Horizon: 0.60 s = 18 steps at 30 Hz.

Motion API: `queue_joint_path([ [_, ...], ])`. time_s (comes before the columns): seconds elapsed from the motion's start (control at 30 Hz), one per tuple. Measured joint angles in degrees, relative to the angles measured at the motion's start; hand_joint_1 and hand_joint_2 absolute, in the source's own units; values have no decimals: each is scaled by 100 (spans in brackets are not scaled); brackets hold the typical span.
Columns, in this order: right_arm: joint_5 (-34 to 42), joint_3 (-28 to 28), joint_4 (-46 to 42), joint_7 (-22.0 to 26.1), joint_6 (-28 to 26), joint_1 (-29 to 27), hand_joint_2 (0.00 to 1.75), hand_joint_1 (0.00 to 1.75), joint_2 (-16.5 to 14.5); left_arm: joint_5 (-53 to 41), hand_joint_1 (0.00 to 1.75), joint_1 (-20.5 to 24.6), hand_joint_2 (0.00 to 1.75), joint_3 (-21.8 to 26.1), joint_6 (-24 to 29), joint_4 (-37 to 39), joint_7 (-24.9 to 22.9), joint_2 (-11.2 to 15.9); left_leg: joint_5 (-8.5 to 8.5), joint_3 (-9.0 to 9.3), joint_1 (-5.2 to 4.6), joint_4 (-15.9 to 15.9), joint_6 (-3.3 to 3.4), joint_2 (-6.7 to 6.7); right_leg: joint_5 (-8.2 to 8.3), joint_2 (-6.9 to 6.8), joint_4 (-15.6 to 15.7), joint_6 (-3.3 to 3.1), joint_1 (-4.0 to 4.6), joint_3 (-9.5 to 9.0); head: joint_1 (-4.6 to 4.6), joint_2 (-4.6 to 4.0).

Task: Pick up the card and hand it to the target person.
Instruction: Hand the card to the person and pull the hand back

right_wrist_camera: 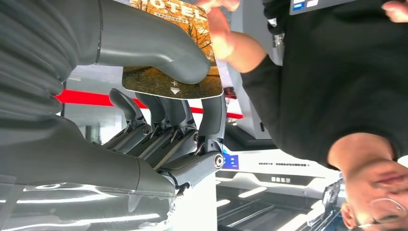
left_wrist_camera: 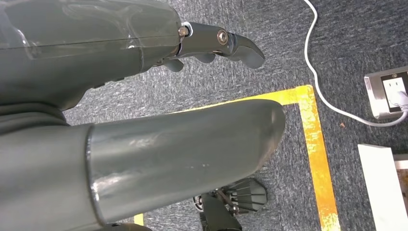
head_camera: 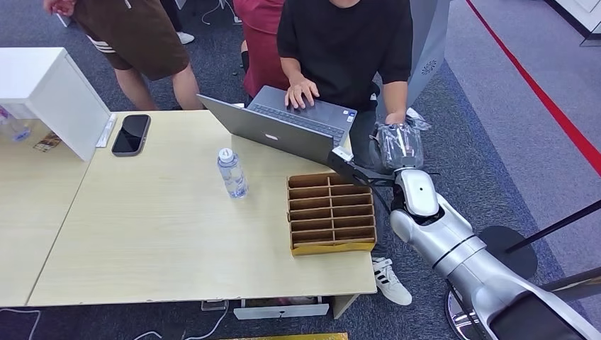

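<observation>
card: a thin, glossy rectangle with rounded corners [right_wrist_camera: 171,79], printed with an autumn tree scene and the letters "otel"; it is pinched in the right hand, off the desk beyond its far right corner.
card axis: the long axis is seen to run out from the right hand toward the person in black, whose hand [right_wrist_camera: 226,41] is touching the far end.
right hand: [right_wrist_camera: 168,103] the smooth grey thumb is pressed on the printed face and the darker fingers [right_wrist_camera: 211,120] are set behind it; in the head view the hand [head_camera: 399,145] is seen wrapped in clear, crinkled film, and the card cannot be made out there.
left hand: [left_wrist_camera: 211,45] seen in its own wrist view above dark grey carpet and a yellow floor line [left_wrist_camera: 320,159]; nothing is held, and the fingers are loosely bent and apart.
person: a black t-shirt [head_camera: 347,42] is worn; one hand is laid on a grey laptop [head_camera: 283,127] at the desk's far edge.
desk: pale wood grain [head_camera: 156,234]; a brown cardboard slotted tray [head_camera: 331,212] is placed near the right edge, a clear plastic bottle [head_camera: 232,172] to its left, a black phone [head_camera: 131,134] near the far left.
</observation>
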<state>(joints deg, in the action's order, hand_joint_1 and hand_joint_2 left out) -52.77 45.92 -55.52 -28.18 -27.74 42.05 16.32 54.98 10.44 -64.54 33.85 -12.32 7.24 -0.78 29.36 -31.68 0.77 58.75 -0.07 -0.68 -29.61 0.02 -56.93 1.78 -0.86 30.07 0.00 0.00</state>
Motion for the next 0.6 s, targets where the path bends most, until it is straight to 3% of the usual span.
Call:
queue_joint_path([
  [0.6,-29,18,58,31,-13,-80,175,137,-21,-23,0,6,0,-30,-3,-2,-23,5,-4,7,-1,-8,0,8,5,5,7,-5,0,-4,0,0],
])
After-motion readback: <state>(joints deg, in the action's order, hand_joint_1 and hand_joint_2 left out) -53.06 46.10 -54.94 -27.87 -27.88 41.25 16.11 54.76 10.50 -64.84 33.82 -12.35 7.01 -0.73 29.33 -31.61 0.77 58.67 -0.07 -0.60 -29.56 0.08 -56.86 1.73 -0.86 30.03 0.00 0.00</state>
